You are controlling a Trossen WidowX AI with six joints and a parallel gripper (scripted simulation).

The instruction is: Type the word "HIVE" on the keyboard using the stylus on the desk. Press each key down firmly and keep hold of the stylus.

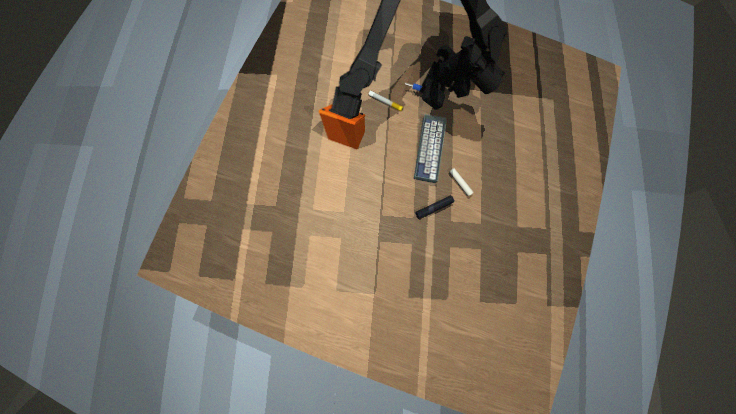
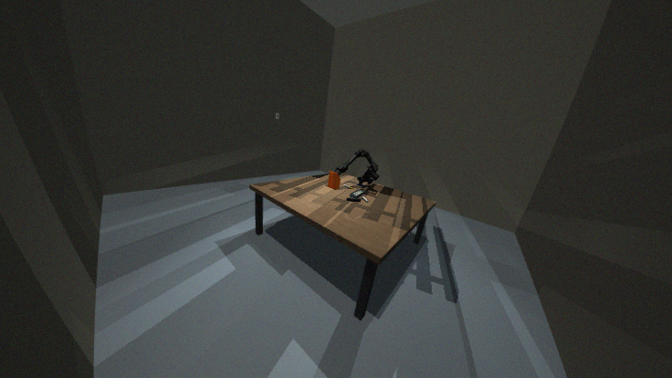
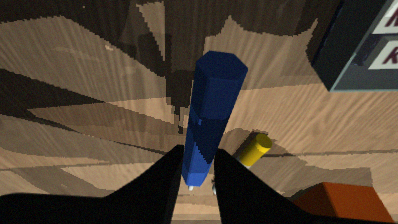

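Note:
The stylus is a blue six-sided rod with a thin pale tip; its thick body (image 3: 217, 95) leans between the fingers in the wrist view, and its tip end (image 1: 416, 87) sticks out beside the gripper in the top view. My gripper (image 3: 199, 153) (image 1: 426, 91) is shut on the blue stylus. Whether the stylus touches the table cannot be told. The keyboard (image 1: 430, 149) (image 2: 358, 193) (image 3: 345, 50) lies near the gripper, dark-framed with white keys; only its corner shows in the wrist view. In the exterior view the fingers are too small to make out.
A white marker with a yellow end (image 1: 386, 100) (image 3: 256, 150) lies near the stylus. An orange block (image 1: 343, 128) (image 2: 333, 180) (image 3: 345, 200) stands at the arm's other end. A white stick (image 1: 461, 182) and a black stick (image 1: 434, 207) lie beyond the keyboard's far end.

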